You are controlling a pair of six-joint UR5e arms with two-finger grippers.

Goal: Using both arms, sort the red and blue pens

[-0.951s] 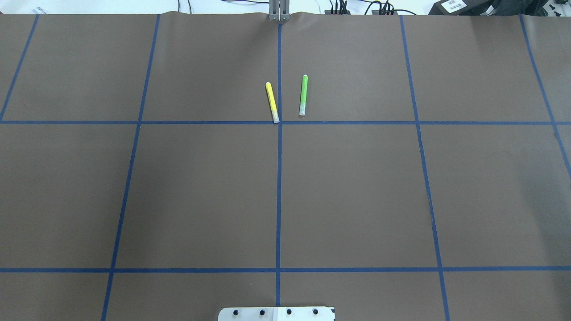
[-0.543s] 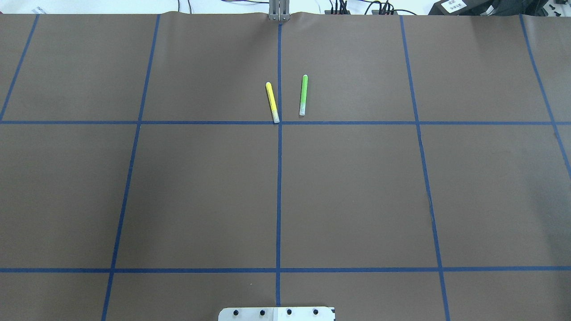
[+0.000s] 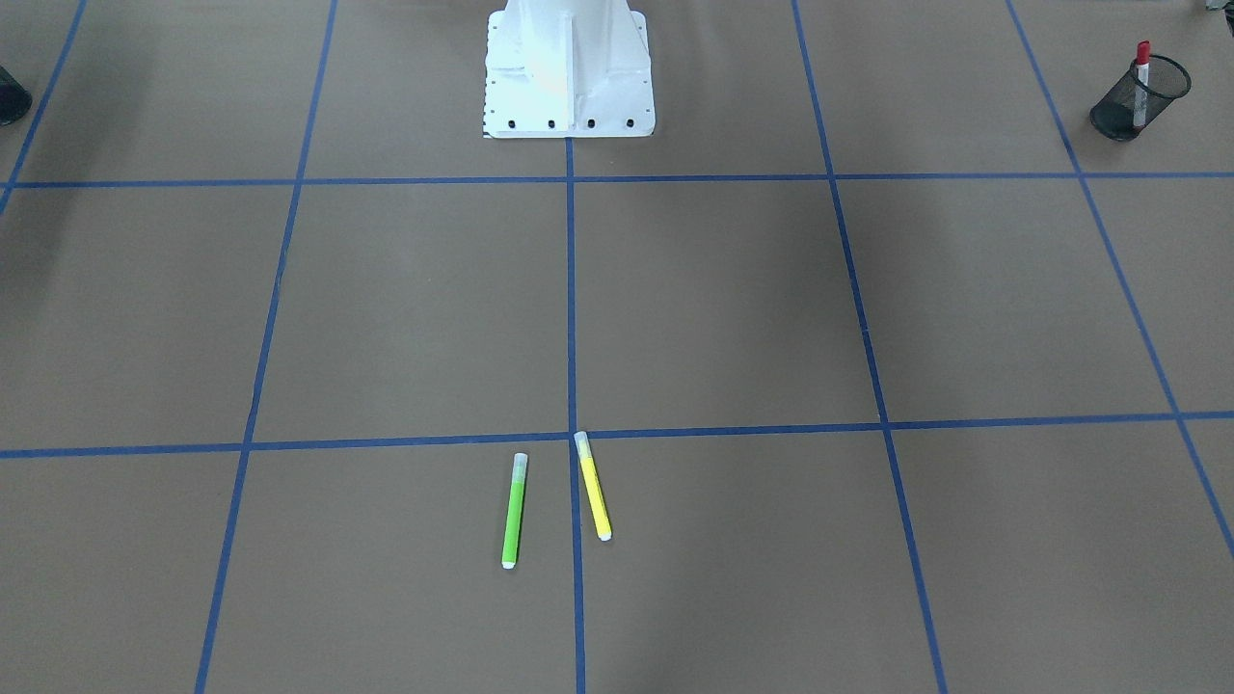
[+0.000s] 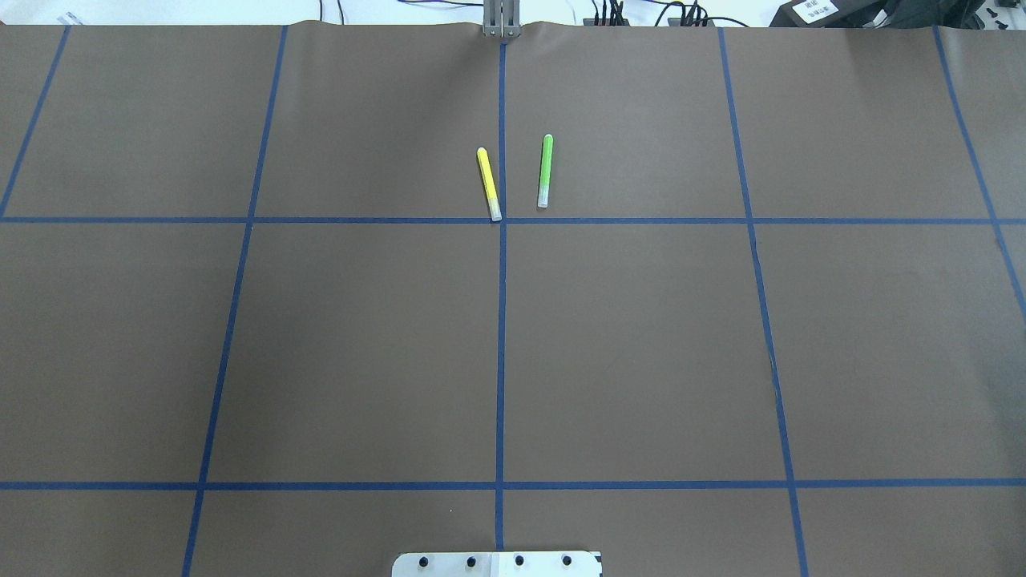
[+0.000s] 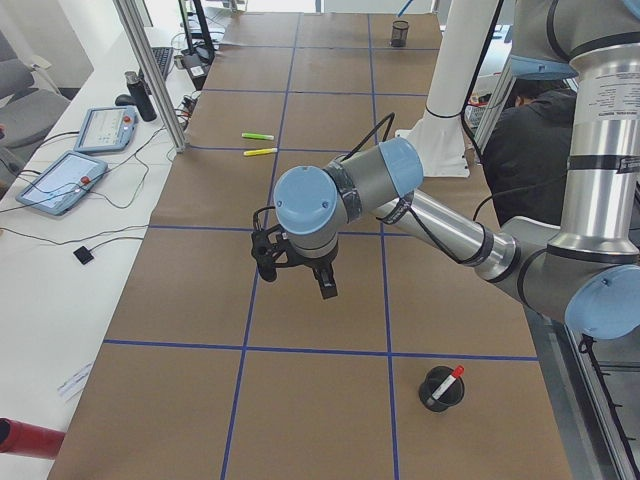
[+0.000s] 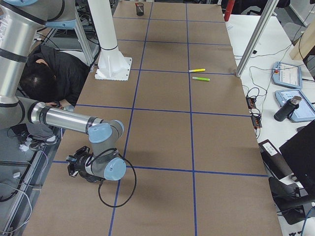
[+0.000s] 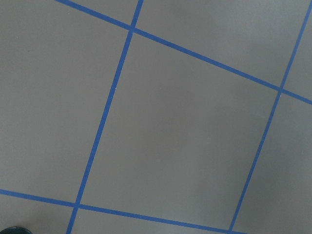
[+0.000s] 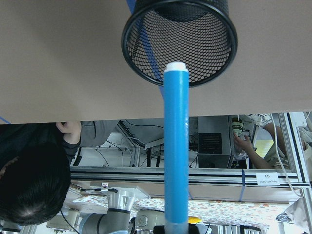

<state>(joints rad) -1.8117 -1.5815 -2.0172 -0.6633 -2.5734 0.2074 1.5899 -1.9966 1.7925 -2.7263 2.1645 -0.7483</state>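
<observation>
My right end effector grips the blue pen by its cap end, tip at the right cup's mouth; it seems light, stiff, slick.

overhead view | change — none visible | yellow highlighter and green highlighter unmoved

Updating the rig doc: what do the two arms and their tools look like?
Both look alike. Left arm: silver-grey round tubes, light-blue round joint caps, a black cable along the forearm, and small dark lettering on the upright tube. Its tool is black and two-fingered. Right arm: same tubes and blue caps, a black cable looping by the wrist, and a black tool.
</observation>
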